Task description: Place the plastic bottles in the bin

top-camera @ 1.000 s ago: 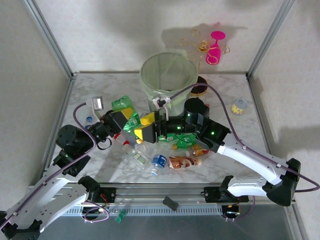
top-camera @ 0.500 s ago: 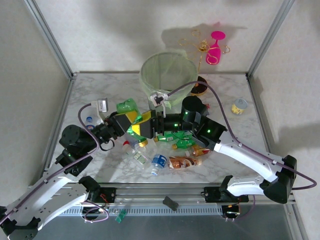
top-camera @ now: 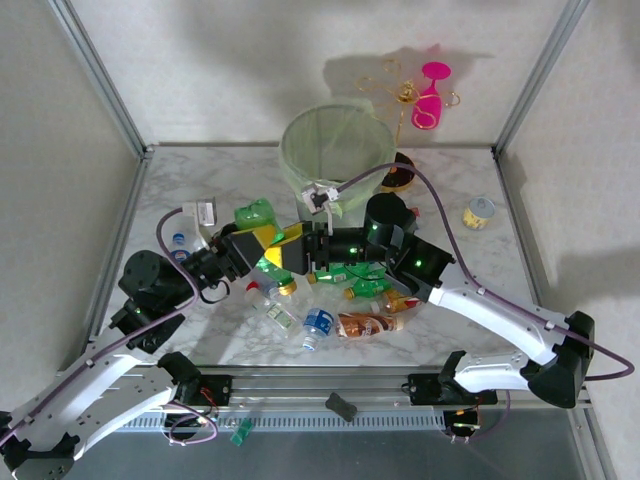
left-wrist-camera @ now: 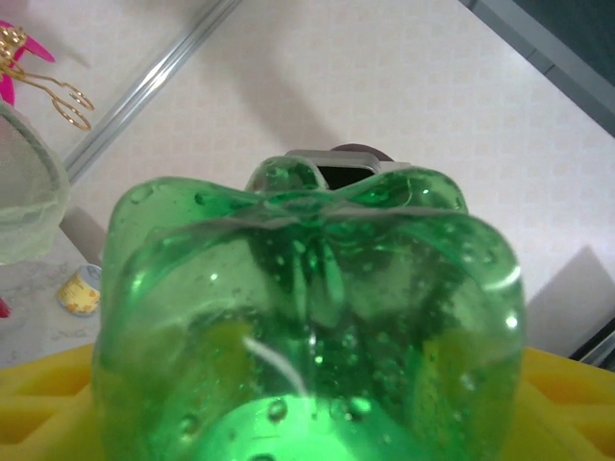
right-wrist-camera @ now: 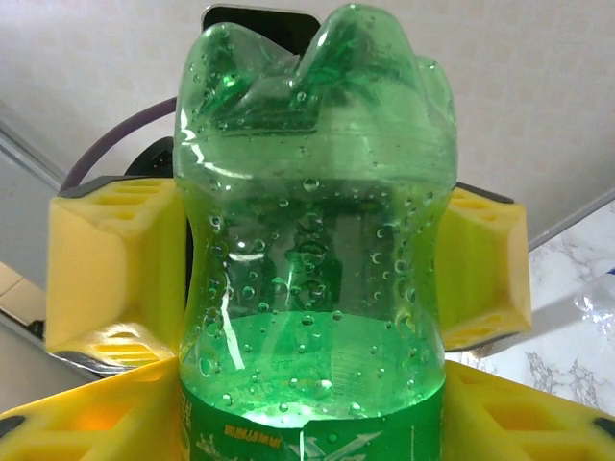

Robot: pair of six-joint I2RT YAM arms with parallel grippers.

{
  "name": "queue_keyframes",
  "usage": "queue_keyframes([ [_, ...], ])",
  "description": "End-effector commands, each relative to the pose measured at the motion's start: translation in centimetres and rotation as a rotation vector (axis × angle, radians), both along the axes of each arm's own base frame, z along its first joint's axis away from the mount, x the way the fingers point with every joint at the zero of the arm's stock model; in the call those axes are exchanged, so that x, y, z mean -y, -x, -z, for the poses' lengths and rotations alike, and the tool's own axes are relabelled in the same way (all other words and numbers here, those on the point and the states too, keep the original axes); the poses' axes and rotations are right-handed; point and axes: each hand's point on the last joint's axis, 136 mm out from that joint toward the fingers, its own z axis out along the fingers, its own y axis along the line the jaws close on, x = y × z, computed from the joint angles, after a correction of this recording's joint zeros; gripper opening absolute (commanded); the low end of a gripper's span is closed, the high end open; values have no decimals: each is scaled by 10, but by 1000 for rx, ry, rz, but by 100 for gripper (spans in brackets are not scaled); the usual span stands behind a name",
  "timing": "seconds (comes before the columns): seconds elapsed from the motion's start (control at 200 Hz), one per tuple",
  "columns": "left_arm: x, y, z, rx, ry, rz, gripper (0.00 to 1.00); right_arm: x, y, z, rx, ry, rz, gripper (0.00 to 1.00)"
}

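Lifted above the table between both arms is a green bottle (top-camera: 254, 213), base pointing back-left. My left gripper (top-camera: 258, 238) is opening around it; in the left wrist view its knobbly base (left-wrist-camera: 307, 288) hides most of the scene between my yellow fingers (left-wrist-camera: 48, 403). My right gripper (top-camera: 285, 255) is closing on the same bottle (right-wrist-camera: 312, 240) lower down, by the label, and the left gripper's yellow pads (right-wrist-camera: 106, 259) are at its waist. The pale green bin (top-camera: 300, 165) stands just behind. More bottles lie near: brown-orange (top-camera: 365, 325), clear blue-labelled (top-camera: 315, 325), green (top-camera: 365, 285).
A short yellow can (top-camera: 479, 212) sits at the right. At the back right a pink glass (top-camera: 430, 95) hangs by a gold wire stand (top-camera: 400, 95). A small clear bottle (top-camera: 178, 240) lies at the left. Metal frame posts mark the table corners.
The right gripper has been closing around the green bottle that the left gripper is releasing. Both have barely moved over the last half second.
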Motion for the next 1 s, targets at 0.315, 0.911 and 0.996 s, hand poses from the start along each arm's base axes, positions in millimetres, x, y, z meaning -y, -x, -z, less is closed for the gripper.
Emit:
queue_keyframes([
  [0.315,-51,-11,-19,11,-51,-311,85,32,-30,-18,47,-34,200,52],
  [0.911,-49,-57,64,-194,-464,-465,78,136,-284,8,175,456,1008,55],
  [0.996,-47,-58,70,-203,-464,-458,78,134,-308,25,188,529,1033,56],
])
